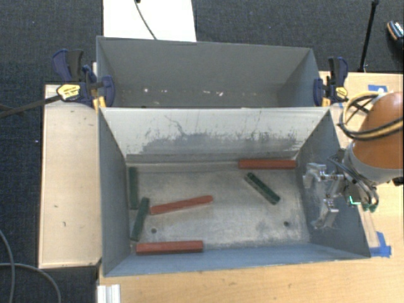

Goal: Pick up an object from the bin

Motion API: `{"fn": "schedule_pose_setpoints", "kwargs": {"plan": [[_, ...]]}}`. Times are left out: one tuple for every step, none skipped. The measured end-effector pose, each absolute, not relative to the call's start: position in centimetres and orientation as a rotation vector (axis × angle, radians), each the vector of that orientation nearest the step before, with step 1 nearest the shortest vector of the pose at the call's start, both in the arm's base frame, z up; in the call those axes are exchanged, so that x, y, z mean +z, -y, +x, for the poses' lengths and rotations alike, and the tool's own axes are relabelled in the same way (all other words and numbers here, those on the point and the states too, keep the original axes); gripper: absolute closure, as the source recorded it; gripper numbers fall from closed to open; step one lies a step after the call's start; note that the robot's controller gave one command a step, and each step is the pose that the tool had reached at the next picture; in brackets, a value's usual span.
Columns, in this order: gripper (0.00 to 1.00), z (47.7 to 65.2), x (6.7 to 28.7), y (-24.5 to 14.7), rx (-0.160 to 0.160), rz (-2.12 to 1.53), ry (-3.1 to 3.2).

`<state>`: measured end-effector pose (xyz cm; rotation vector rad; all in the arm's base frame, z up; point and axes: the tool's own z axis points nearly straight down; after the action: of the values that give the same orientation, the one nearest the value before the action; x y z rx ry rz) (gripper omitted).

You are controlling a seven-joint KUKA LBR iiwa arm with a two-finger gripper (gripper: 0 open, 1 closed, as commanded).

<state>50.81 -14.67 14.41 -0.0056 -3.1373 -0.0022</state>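
Gripper (322, 199) hangs by the grey metal bin's (208, 131) right wall; I cannot tell how far its jaws are open. Nearest lies a slim dark green bar (262, 188), its long axis slanting far-left to near-right

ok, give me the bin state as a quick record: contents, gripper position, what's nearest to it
bin: grey metal
red sticks: three; back right, centre, front left
green sticks: three; one tilted, centre right; two by the left wall
gripper: by the right wall, apart from every stick
nearest to gripper: the tilted green stick and the back-right red stick
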Motion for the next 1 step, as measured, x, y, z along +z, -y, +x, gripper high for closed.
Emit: {"fn": "schedule_pose_setpoints", "kwargs": {"plan": [[0.00,54.32,6.65,10.91,-0.005,0.105,3.137]]}}
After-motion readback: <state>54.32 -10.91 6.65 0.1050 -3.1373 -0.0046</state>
